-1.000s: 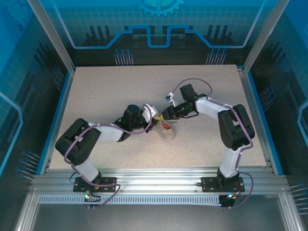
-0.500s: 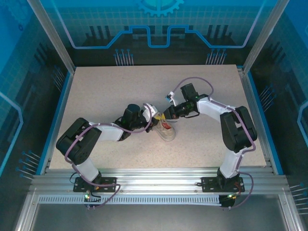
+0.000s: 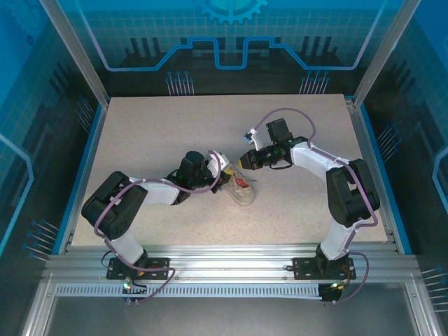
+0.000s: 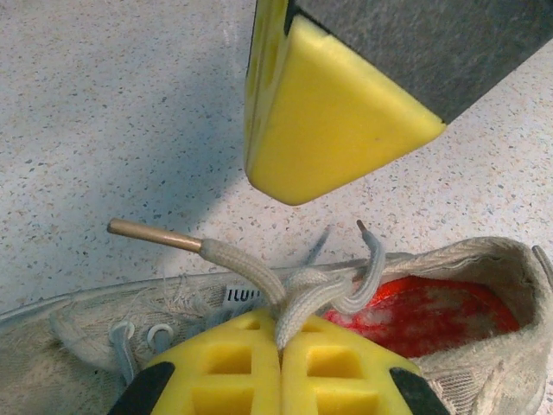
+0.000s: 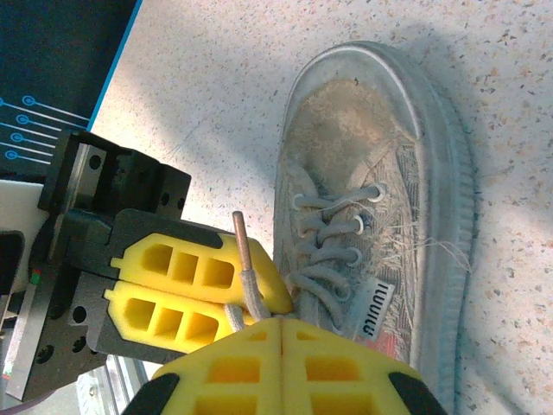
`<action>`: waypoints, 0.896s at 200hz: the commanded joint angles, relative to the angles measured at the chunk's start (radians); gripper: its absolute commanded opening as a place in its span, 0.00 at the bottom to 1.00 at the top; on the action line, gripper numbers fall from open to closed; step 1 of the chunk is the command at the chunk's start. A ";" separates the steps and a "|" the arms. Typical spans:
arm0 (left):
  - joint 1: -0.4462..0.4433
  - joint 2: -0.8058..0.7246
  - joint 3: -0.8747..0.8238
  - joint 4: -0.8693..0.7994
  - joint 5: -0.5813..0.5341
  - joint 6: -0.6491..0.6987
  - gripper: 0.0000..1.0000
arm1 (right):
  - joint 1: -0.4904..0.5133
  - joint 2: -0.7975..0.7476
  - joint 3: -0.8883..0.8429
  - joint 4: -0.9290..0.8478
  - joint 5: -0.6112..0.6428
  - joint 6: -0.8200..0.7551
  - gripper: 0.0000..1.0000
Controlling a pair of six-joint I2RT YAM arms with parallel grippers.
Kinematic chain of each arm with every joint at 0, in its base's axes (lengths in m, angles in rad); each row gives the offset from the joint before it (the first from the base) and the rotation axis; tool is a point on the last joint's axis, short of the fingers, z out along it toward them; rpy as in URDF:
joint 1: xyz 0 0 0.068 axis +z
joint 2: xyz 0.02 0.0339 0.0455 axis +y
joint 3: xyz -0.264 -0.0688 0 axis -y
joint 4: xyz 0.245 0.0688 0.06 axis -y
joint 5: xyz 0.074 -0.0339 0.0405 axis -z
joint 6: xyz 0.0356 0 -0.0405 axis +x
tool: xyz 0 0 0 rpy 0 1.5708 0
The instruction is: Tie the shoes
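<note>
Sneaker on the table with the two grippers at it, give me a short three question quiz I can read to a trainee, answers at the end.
1. True or false: the sneaker is tipped onto its side.
2. What does the left gripper pinch? A) the heel B) a lace C) the toe cap
3. What colour is the lining inside the sneaker?
Key: 1 false, it stands on its sole; 2 B; 3 red.
</note>
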State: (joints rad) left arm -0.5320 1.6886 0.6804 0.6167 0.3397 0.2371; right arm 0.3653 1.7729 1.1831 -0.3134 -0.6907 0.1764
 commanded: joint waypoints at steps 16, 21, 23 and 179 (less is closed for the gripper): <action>0.003 0.010 0.029 -0.006 0.030 0.010 0.00 | -0.007 0.027 0.005 -0.019 -0.089 -0.034 0.11; 0.003 0.011 0.031 -0.004 0.030 0.010 0.00 | -0.006 0.034 0.006 -0.019 -0.101 -0.034 0.14; 0.003 0.012 0.030 -0.003 0.030 0.010 0.00 | -0.006 0.036 0.007 -0.019 -0.104 -0.034 0.14; 0.004 0.016 0.039 0.006 0.057 0.014 0.00 | -0.001 0.124 0.048 -0.091 -0.185 -0.093 0.32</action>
State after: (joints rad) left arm -0.5320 1.6890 0.6857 0.6106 0.3527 0.2379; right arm 0.3653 1.8687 1.1961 -0.3664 -0.8310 0.1116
